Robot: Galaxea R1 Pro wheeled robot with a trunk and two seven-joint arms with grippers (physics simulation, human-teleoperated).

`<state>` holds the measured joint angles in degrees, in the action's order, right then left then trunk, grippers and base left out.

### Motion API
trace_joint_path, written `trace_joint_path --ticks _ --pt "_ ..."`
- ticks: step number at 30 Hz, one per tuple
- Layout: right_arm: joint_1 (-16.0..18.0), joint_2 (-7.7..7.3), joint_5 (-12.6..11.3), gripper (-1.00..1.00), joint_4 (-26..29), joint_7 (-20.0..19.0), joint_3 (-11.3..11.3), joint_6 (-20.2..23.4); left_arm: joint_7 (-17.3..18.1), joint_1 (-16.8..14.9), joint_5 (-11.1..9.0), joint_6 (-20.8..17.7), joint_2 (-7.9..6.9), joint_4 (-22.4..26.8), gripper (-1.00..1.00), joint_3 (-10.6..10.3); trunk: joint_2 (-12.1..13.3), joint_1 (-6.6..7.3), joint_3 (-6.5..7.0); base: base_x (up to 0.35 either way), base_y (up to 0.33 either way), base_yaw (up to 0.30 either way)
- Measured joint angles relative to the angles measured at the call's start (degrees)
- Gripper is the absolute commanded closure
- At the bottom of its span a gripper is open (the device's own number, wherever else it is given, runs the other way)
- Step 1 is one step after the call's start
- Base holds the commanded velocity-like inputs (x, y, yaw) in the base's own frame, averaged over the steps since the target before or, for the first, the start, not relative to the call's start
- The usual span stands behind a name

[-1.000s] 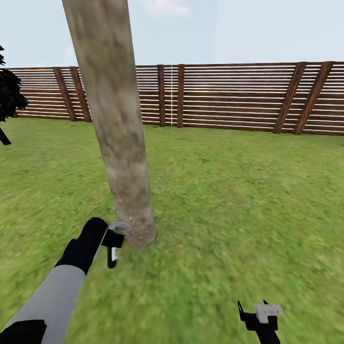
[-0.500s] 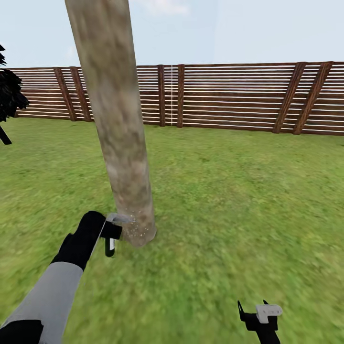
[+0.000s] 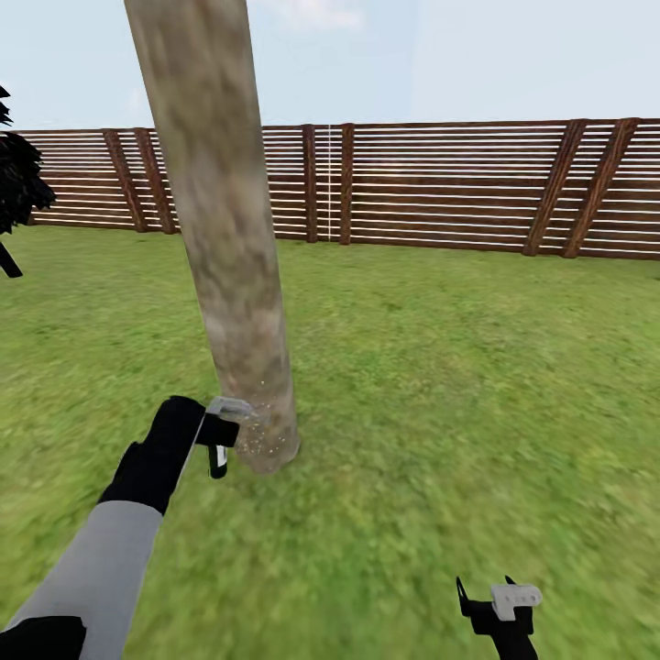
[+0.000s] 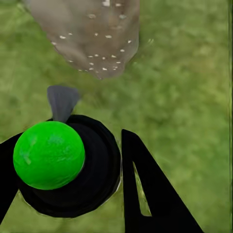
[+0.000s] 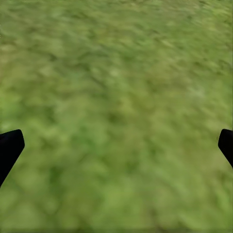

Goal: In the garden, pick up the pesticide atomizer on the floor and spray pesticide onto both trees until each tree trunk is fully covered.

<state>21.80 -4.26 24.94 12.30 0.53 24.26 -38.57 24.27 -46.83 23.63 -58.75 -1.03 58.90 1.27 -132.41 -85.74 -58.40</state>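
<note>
A thick, mottled grey-brown tree trunk rises from the lawn left of centre in the head view. My left gripper sits low at the foot of the trunk, shut on the pesticide atomizer, a black bottle with a bright green cap and a grey nozzle aimed at the trunk base. Black fingers flank the bottle. White pesticide specks dot the lowest part of the trunk. My right gripper hangs open over bare grass at the bottom right, with nothing between its fingertips.
A brown slatted fence closes off the lawn behind the tree. A dark bush stands at the far left edge. Open grass spreads to the right of the trunk.
My left gripper with the atomizer has risen slightly along the trunk's base. White specks still show on the bark there. The right arm has stayed put.
</note>
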Motion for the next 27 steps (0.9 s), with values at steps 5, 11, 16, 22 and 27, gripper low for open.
trace_joint_path --ticks 5,11,16,22,27 --pt "0.04 -0.03 -0.02 -1.00 0.00 0.00 0.00 0.02 -0.01 -0.01 0.30 0.02 4.18 2.40 1.00 -0.24 0.00 0.00 0.00 -0.148 0.000 0.000" --pt "0.02 -0.04 0.02 -1.00 0.00 0.00 0.00 0.05 -0.04 -0.09 1.21 -0.01 -2.78 5.32 1.00 0.41 0.00 0.00 0.00 -0.007 0.000 0.000" --pt "0.03 -0.01 0.01 -1.00 0.00 0.00 0.01 0.02 0.03 -0.02 -1.73 -0.64 2.77 7.95 1.00 -0.16 0.00 0.00 0.00 0.000 0.000 0.000" --pt "0.03 0.02 0.02 -1.00 0.00 0.00 0.00 0.06 -0.02 -0.25 3.23 -0.20 4.18 8.30 1.00 0.11 0.00 0.00 0.00 0.000 0.000 0.000" --pt "0.04 0.04 0.02 -1.00 0.00 0.00 0.00 0.02 0.05 -1.73 3.13 -0.31 -2.39 8.42 1.00 0.68 0.00 0.00 0.00 0.000 0.000 0.000"
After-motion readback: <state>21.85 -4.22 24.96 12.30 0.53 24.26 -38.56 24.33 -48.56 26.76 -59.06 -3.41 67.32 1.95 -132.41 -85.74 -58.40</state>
